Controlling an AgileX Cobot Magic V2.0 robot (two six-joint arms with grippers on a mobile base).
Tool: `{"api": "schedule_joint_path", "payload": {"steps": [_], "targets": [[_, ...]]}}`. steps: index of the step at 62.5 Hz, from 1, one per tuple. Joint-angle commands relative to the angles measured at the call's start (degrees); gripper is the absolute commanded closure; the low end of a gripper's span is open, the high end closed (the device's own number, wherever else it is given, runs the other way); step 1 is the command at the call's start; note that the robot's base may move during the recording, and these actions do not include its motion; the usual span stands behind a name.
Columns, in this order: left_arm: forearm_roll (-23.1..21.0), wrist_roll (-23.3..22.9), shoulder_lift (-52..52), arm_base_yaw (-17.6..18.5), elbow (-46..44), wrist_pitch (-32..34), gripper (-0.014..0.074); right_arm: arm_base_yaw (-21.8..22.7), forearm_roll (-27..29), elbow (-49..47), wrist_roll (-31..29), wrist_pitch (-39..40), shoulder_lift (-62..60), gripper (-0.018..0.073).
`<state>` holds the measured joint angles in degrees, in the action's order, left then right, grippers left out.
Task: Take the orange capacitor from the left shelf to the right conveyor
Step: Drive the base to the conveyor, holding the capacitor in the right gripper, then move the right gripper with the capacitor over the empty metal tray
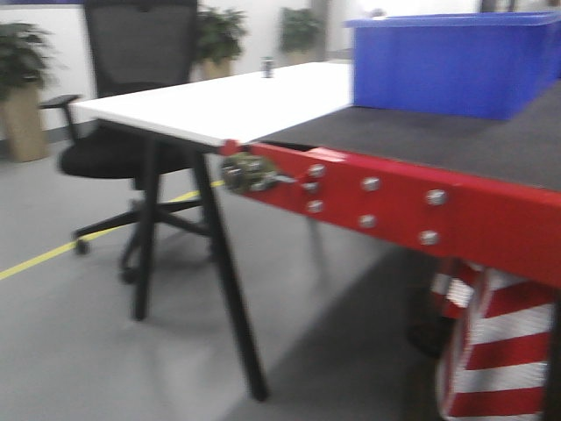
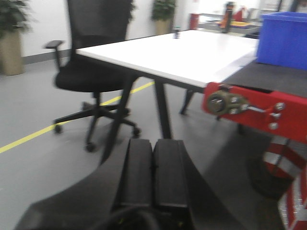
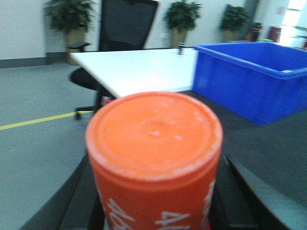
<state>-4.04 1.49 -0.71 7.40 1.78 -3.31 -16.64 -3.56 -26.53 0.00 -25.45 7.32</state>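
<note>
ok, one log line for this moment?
stage: carry | right gripper: shut on orange capacitor | left gripper: shut, empty | conveyor: blue bin on it

The orange capacitor (image 3: 153, 158) carries white lettering. The right conveyor (image 1: 456, 140) has a dark grey textured belt and a red front edge. On it sits a blue bin (image 1: 451, 61), beneath it a red-and-white striped object (image 1: 495, 351), beside it a white worktop (image 1: 228, 101).

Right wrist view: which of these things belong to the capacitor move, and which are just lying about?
Belongs to the job: orange capacitor, clamped in the right gripper; dark conveyor belt, the drop-off.
Just lying about: blue bin on the belt; white table; black office chair; potted plants.
</note>
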Motion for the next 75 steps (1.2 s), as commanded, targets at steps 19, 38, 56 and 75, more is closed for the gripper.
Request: {"api": "schedule_joint_path", "payload": {"steps": [19, 38, 56, 75], "targets": [[-0.2, -0.1, -0.6, 0.2, -0.3, 5.1, 0.0723, 0.4, -0.7, -1.7, 0.0, 5.1, 0.9, 0.0468], [-0.2, -0.1, -0.6, 0.2, -0.3, 5.1, 0.0723, 0.4, -0.7, -1.7, 0.0, 5.1, 0.9, 0.0468], [-0.2, -0.1, -0.6, 0.2, -0.3, 5.1, 0.0723, 0.4, -0.7, -1.7, 0.0, 5.1, 0.9, 0.0468], [-0.2, -0.1, -0.6, 0.2, -0.3, 5.1, 0.0723, 0.4, -0.7, -1.7, 0.0, 5.1, 0.9, 0.0468]]}}
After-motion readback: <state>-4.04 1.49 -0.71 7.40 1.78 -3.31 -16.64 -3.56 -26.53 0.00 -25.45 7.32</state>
